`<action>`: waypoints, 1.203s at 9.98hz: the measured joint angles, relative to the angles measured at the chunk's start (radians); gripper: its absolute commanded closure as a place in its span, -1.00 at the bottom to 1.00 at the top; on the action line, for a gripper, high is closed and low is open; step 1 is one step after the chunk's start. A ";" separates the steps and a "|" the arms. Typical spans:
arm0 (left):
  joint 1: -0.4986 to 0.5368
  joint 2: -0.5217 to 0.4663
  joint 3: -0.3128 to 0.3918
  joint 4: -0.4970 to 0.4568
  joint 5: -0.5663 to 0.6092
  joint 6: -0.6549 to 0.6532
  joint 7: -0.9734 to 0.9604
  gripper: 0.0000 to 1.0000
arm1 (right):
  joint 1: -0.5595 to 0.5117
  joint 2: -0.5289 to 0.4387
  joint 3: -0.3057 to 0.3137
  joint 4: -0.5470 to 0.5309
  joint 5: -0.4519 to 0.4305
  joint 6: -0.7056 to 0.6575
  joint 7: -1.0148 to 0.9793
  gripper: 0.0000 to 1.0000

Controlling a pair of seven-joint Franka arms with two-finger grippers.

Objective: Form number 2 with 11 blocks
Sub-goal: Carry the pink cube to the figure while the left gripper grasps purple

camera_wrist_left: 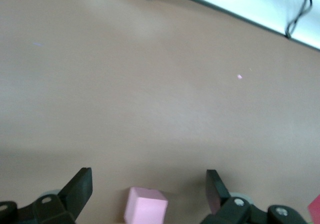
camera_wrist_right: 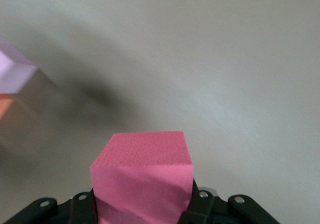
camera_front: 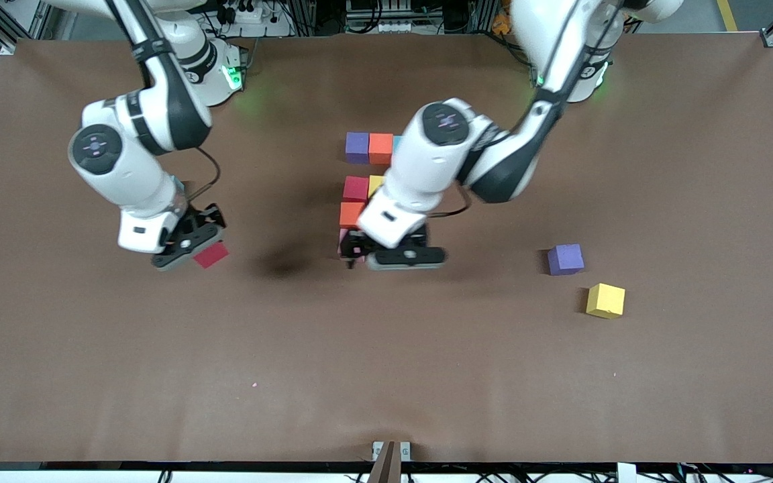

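Left pincer, fingers spread wide and gripping nothing, is high over the table at the nearer end of the partly built number 2; its wrist view shows a light pink cube standing free on the table between the two black fingers, touching neither. Right pincer, toward the right arm's end of the table, is clamped on a deep pink cube, seen close in its wrist view filling the space between the pads; it hangs over bare table at about 9 o'clock from the number 2.

Blocks of the number 2 visible in the front view: a purple cube touching an orange cube, with a sliver of light blue cube beside that, mostly hidden by the left arm; nearer the camera, a red cube touching a yellow cube; then a second orange cube; then the light pink cube's edge under the left pincer. The rest of the figure is hidden by the arm.

Two loose blocks lie toward the left arm's end of the table, at about 4 o'clock from the number 2: a loose purple cube and, nearer the camera and just beside it, a loose yellow cube.
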 measured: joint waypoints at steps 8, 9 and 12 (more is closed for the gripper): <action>0.482 -0.302 -0.144 -0.329 0.026 -0.223 0.412 -1.00 | 0.396 0.391 0.000 0.480 0.002 0.001 -0.265 0.49; 0.503 -0.297 -0.145 -0.349 0.094 -0.252 0.415 -1.00 | 0.419 0.435 0.000 0.513 0.002 0.001 -0.321 0.49; 0.544 -0.247 -0.145 -0.424 0.182 -0.264 0.411 -1.00 | 0.443 0.505 0.013 0.552 0.002 -0.001 -0.422 0.48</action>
